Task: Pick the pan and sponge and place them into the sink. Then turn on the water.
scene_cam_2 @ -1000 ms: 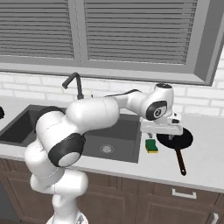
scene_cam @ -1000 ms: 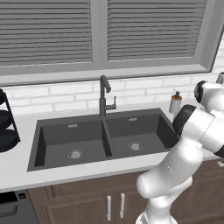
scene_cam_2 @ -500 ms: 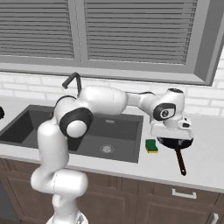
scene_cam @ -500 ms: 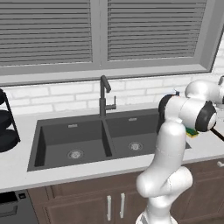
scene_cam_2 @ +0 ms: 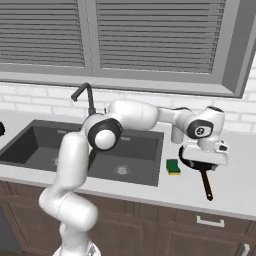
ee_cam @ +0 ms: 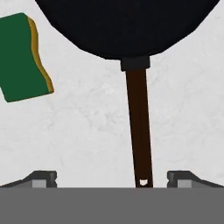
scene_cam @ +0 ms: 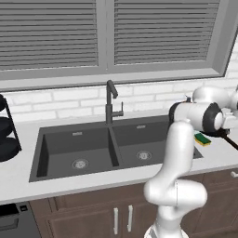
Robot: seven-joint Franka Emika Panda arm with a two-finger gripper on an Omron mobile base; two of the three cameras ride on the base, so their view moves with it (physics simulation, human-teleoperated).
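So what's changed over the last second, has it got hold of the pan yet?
Not yet. The arm swung right across the counter and the gripper came down over the pan, its open fingers either side of the handle with nothing held. Pan, sponge and sink stayed put; no water runs from the faucet.

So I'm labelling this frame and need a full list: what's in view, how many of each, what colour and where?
pan: one, black, on the white counter right of the sink, handle toward the counter's front edge.
sponge: one, green over yellow, on the counter between sink and pan.
sink: one, dark grey, two basins, set in the counter.
faucet: one, dark, behind the divider, no stream.
wire rack: one, black, far left.
window blinds: grey, above the brick wall.
cabinets: brown, below.
tool: one, open, above the pan's handle.
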